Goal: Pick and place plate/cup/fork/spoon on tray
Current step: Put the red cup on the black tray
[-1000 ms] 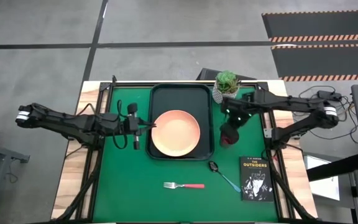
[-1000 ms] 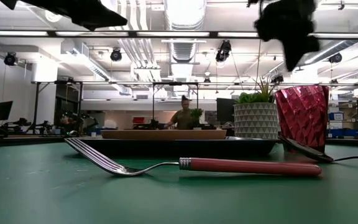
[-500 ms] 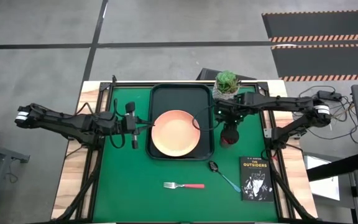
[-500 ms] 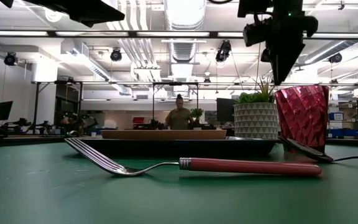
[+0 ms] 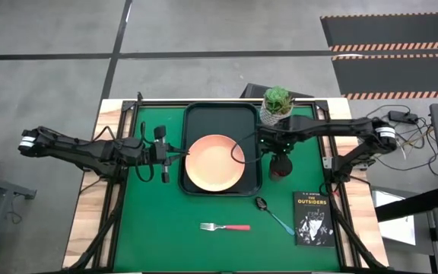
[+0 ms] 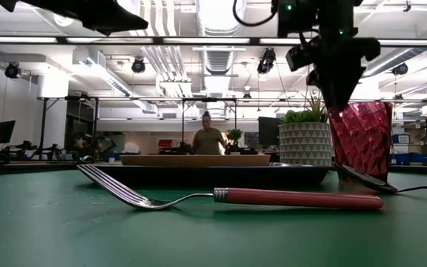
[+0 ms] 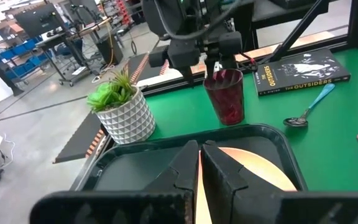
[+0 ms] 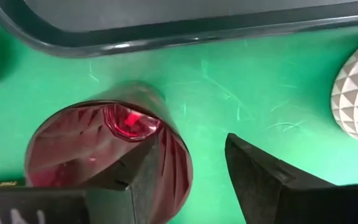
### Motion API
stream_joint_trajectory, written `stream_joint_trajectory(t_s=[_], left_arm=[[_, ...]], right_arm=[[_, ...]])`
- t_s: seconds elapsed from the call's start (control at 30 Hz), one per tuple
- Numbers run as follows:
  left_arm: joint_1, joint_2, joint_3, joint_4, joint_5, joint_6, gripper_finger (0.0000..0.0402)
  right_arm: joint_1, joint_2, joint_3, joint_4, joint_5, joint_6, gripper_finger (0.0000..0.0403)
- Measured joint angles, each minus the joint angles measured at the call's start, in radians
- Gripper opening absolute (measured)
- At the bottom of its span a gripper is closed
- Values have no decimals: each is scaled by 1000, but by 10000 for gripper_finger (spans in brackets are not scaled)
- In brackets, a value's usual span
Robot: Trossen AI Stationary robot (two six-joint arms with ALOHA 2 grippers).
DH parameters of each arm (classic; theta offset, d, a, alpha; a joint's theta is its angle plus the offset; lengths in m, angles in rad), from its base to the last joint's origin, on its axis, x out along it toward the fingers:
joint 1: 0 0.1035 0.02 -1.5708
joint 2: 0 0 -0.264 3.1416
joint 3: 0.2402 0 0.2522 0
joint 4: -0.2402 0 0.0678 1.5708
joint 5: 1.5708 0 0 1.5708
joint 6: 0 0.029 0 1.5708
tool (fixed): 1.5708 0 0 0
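My right end effector (image 8: 188, 171) is spread, one finger inside the cup (image 8: 104, 158), one outside; rigid, light, prob slick wall, so pinch the rim. Left end effector (image 7: 199, 169) clenched over the tray (image 7: 166, 146)

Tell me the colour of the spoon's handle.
Light blue to teal; the spoon shows it best in the left wrist view, lying beside the tray.

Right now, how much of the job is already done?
Done: the plate lies on the tray. In hand: the right gripper straddles the rim of the cup, open. Left: cup, fork and spoon, all on the table. The left gripper waits beside the tray.
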Motion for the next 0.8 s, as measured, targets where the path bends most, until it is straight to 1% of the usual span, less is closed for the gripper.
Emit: stream_joint_trajectory(t_s=[0.13,0.23,0.33,0.53,0.67,0.73,0.8], left_arm=[[0,0,-1,0,0,0,2],[0,0,-1,0,0,0,2],[0,0,-3,0,0,-1,2],[0,1,-3,0,0,-1,2],[0,0,-3,0,0,-2,2],[0,0,-5,0,0,-4,2],[0,0,-10,0,0,-4,2]], right_arm=[[0,15,-28,16,0,-17,160],[0,19,-53,24,-1,-18,141],[0,8,-63,27,-5,-8,106],[0,4,-56,26,-27,17,20],[-4,4,-13,-11,-46,86,10],[-15,4,40,-74,-86,118,9],[-26,3,104,-127,-98,151,9]])
